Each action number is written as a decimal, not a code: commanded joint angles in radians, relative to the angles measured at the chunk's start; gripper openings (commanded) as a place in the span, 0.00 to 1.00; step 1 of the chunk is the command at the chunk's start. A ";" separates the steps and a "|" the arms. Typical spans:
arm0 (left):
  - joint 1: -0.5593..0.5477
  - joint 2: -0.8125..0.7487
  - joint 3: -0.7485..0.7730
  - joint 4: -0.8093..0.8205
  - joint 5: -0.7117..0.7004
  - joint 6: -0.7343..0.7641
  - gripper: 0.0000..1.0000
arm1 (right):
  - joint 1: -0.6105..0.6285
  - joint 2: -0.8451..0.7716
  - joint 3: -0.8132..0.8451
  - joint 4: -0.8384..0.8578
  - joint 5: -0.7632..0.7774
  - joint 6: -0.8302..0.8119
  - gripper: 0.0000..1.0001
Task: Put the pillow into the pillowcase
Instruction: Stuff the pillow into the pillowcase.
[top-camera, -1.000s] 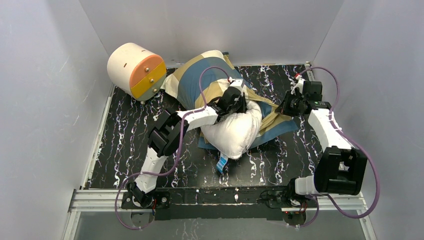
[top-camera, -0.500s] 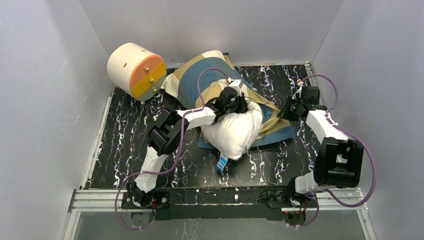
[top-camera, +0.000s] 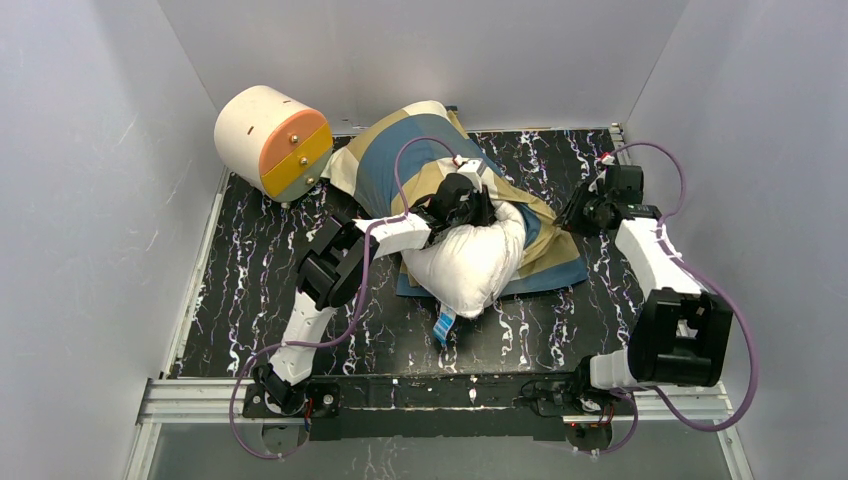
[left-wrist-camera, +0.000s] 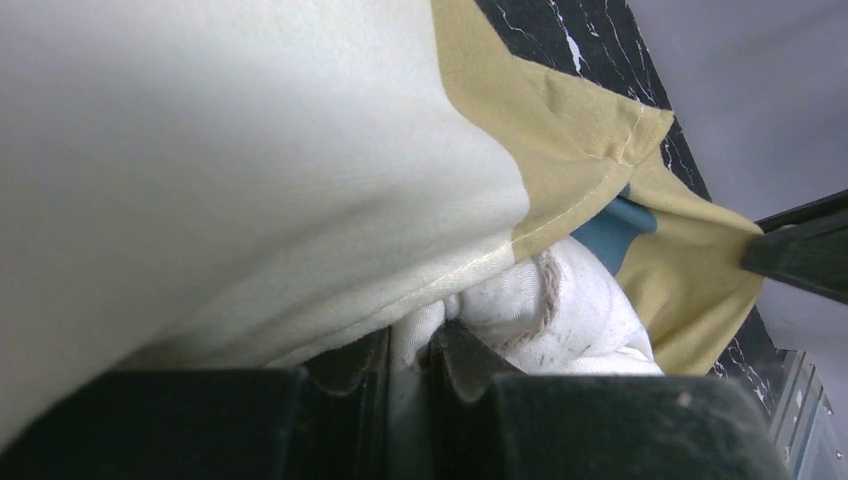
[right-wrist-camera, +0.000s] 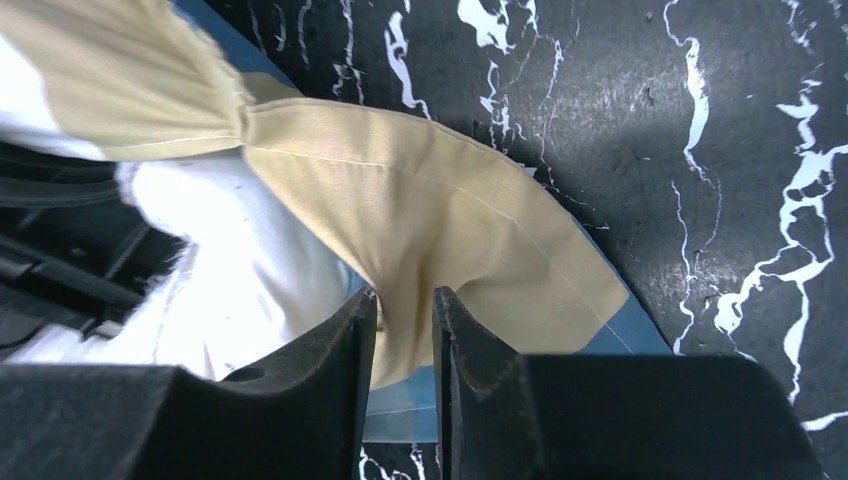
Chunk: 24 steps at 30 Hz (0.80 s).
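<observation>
Pillow (top-camera: 465, 265): white, puffy and wrinkled. Lies in the middle of the black tabletop (top-camera: 250, 270) with its white streaks. Sits half in the pillowcase (top-camera: 400, 165). Bare white end toward 6 o'clock, other end under the cloth toward 12 o'clock.

Off at 10 o'clock from the pillow: a cream roll (top-camera: 272, 140) with an orange and yellow face. Lies on its side by the back wall, near the edge of the pillowcase.

Next, the left arm. Comes up from 7 o'clock and bends over the top of the pillow. Left claw (left-wrist-camera: 415, 345) pressed almost together, pinching a fold of the white pillow cloth. Sits right at the mouth of the pillowcase, with cream and tan cloth hanging over it in the wrist view.

Pillowcase made of big blue, tan and cream blocks. Bunched up in a heap at 12 o'clock of the pillow. Spread flat under the pillow from 3 to 5 o'clock, with a blue edge on the tabletop. A small blue tag (top-camera: 443, 327) at 6 o'clock, just beside the bare end of the pillow.

Last, the right claw (right-wrist-camera: 403, 310), at 3 o'clock of the pillow, at the tan edge of the pillowcase. Fingers a little spread, with tan cloth showing in the gap. Hard to tell if the cloth touches them.
</observation>
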<state>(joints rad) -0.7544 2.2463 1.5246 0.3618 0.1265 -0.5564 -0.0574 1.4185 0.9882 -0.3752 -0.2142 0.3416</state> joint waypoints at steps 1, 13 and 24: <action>0.114 0.194 -0.140 -0.413 -0.154 0.060 0.00 | 0.008 -0.079 0.080 -0.032 -0.005 0.010 0.35; 0.114 0.179 -0.145 -0.405 -0.151 0.053 0.00 | 0.139 -0.141 0.007 0.108 -0.101 -0.019 0.32; 0.114 0.164 -0.151 -0.405 -0.155 0.053 0.00 | 0.181 0.067 -0.012 0.161 -0.008 -0.108 0.28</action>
<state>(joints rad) -0.7536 2.2429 1.5181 0.3717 0.1318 -0.5598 0.1242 1.4380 0.9771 -0.2543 -0.2886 0.2874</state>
